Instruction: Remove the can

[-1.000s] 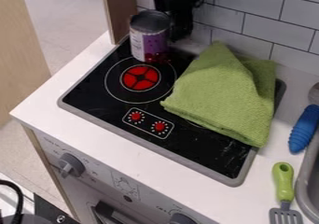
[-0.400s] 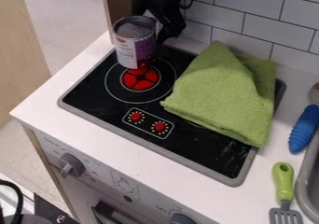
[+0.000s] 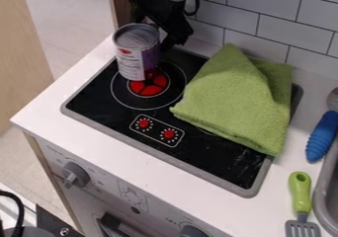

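Play kitchen, small unit, with a black robot arm [image 3: 170, 9] over it; type of surrounding room not determinable. White worktop [image 3: 198, 196], inset with a black cooktop [image 3: 211, 157] bearing a red burner design [image 3: 147, 88]. Front panel below, with grey knobs [image 3: 76, 174]. Wall behind of pale rectangular tiles [image 3: 267, 4]. Grey sink rim [image 3: 321, 201] at the right edge. Kitchen goods: green cloth [image 3: 237, 102], green-handled spatula [image 3: 300, 189]. Beyond the unit, pale speckled floor [image 3: 66, 19].
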### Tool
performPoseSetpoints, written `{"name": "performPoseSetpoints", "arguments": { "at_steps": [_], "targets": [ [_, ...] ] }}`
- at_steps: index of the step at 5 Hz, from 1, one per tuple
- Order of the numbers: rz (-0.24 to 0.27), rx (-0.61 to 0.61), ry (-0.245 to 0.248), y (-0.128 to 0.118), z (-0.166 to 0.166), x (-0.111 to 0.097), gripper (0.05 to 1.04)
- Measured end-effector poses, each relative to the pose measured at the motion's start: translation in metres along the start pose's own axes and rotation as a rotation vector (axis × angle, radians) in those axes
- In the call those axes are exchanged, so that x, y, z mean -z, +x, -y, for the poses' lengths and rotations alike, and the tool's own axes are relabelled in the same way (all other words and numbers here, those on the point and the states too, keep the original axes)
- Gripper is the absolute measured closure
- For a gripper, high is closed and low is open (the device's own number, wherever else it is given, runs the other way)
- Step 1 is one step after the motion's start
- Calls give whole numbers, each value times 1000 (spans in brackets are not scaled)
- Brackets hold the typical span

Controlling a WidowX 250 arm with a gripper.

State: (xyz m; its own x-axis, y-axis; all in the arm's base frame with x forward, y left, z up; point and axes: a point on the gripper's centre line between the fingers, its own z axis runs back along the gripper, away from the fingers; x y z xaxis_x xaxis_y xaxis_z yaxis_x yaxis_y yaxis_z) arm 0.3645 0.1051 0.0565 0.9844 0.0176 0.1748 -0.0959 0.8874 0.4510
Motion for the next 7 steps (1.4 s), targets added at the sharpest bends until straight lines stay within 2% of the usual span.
{"name": "performPoseSetpoints", "arguments": {
  "at_steps": [2,3,6,7],
  "targets": [
    [-77,-84,-27,-20,0,-4,89],
    [-83,-73,-33,-36,1,-8,89],
    [-58,9,-75,-71,5,-19,89],
    [-22,21,-74,-71,6,-26,89]
  ]
}}
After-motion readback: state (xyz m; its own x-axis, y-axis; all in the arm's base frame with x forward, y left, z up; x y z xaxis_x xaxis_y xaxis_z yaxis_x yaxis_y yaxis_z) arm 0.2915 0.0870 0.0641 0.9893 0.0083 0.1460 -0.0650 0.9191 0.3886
